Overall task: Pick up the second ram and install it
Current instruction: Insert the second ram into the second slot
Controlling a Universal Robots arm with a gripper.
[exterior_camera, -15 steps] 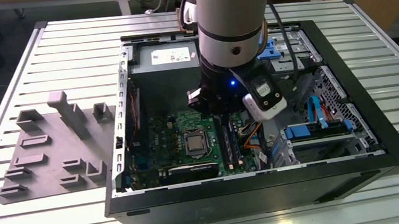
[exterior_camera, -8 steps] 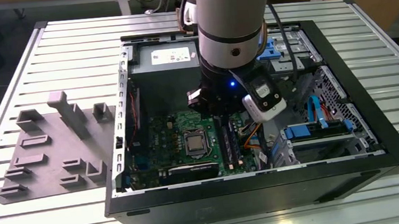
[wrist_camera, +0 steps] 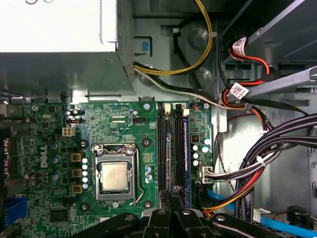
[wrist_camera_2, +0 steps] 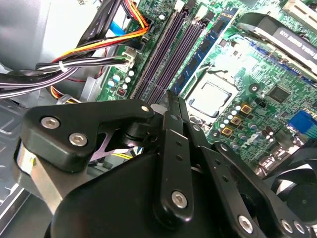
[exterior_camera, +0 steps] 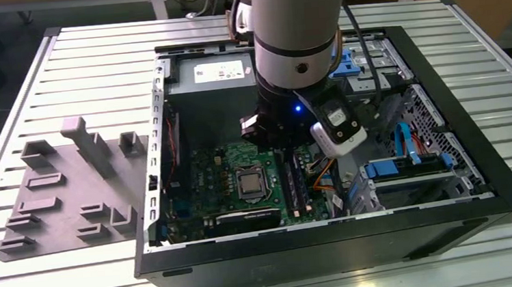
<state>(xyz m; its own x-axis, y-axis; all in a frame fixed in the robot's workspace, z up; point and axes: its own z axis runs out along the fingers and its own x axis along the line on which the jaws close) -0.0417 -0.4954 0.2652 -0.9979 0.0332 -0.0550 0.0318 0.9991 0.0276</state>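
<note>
In the exterior view, the open computer case (exterior_camera: 337,247) is lying on its side on the slatted table (exterior_camera: 47,283), with its black wall nearest. Just inside that wall, the green motherboard (exterior_camera: 213,181) is lying flat, with the processor (wrist_camera: 114,178) sitting in its socket. To the exterior view's left of the case, the grey tray (exterior_camera: 68,192) is resting on the table.

Farther in, the arm (exterior_camera: 294,44) is reaching down into the case, and the gripper (wrist_camera_2: 173,99) is hanging just above the far end of the memory slots. In both wrist views its fingers (wrist_camera: 171,198) are standing drawn together; whether they are pinching anything cannot be told.

What looks like the second ram (wrist_camera: 177,148) is standing on edge in the slot bank, a long dark stick directly under the fingertips and just beside a blue-edged module (wrist_camera: 186,148).

Beside the slots, bundled cables (wrist_camera: 257,163) are running across the case floor. At the far end, the grey power supply (exterior_camera: 209,72) is sitting against the case wall.
</note>
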